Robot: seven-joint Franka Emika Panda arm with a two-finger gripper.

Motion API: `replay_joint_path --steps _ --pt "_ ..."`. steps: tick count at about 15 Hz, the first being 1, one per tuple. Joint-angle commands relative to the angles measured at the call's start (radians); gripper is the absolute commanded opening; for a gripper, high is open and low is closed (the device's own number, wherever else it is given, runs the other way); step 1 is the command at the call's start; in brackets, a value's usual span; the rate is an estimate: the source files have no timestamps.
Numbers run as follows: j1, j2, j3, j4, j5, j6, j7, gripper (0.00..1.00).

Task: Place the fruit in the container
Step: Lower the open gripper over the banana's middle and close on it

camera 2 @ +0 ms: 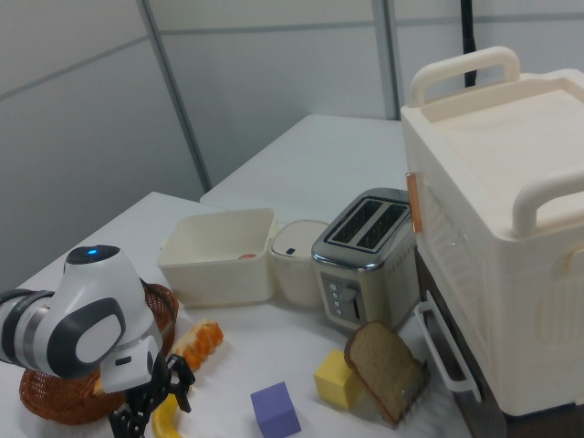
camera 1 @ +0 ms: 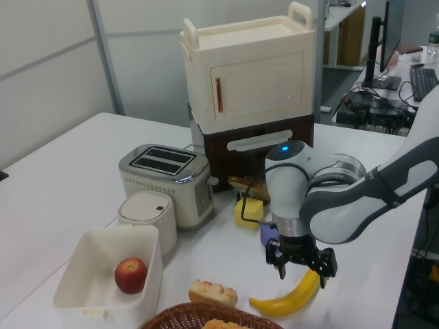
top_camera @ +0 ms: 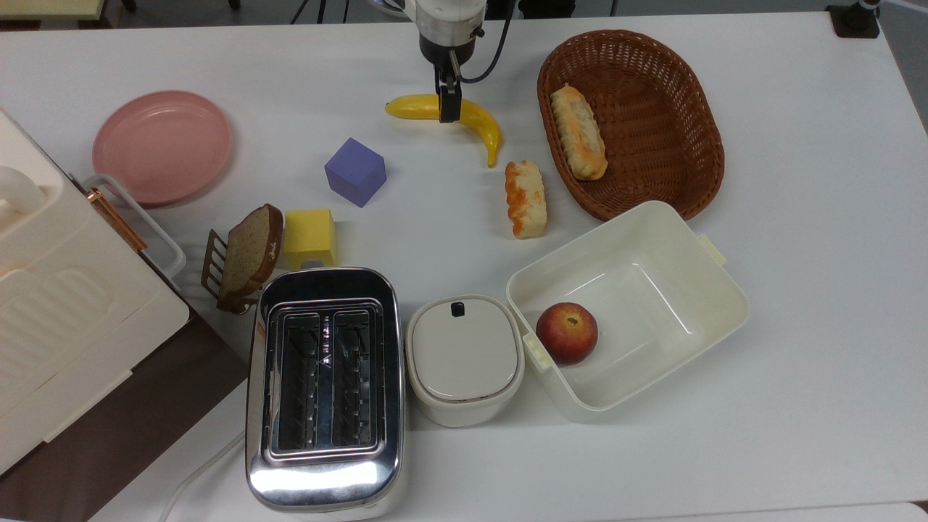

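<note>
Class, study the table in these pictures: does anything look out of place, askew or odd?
One bread roll lies loose on the table, while a similar one sits in the wicker basket. A bread slice leans in a small rack beside the toaster, not in it. Nothing looks spilled or damaged.

The arm reached in low, wrist bent straight down (a blue light glowing on its upper joint), and the hand hung with both fingers spread apart, pointing downward.
</note>
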Motion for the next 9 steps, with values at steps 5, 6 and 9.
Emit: replay_joint_path --steps 5,6,9 --pt "0.016 0.057 -0.012 -0.017 -0.041 0.082 0.027 1.00" --pt "0.016 0.062 -0.012 -0.017 -0.049 0.090 0.027 1.00" --pt "0.016 0.065 -0.012 -0.017 -0.062 0.096 0.027 0.96"
